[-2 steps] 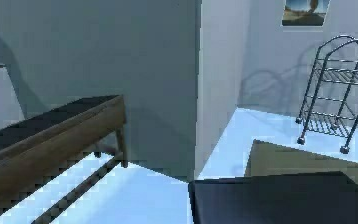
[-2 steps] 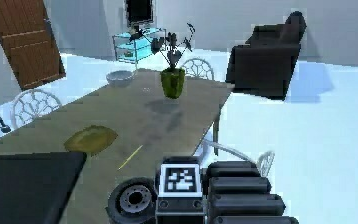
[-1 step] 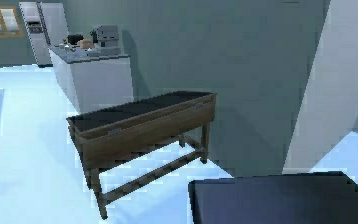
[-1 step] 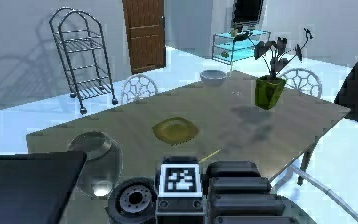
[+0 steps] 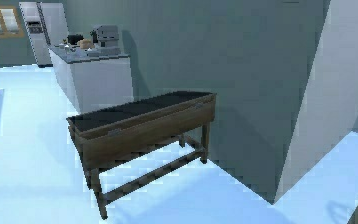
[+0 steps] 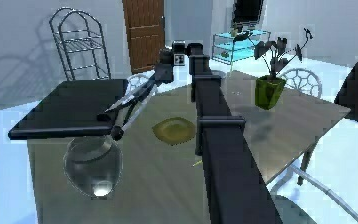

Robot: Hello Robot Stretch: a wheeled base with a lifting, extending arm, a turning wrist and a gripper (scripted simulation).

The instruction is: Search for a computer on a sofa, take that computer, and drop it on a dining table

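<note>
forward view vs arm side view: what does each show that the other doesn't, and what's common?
Forward view: a dark wooden side table with a black top, a white counter carrying small appliances, and a fridge at the far left.
Arm side view: the arm, and the pincer with a dark flat slab at its far end; the pincer holds it. Also a grey-brown table with a potted plant and a yellow-green dish, a glass bowl, a wire chair and a brown door.
Shared: pale blue floor and grey walls.
</note>
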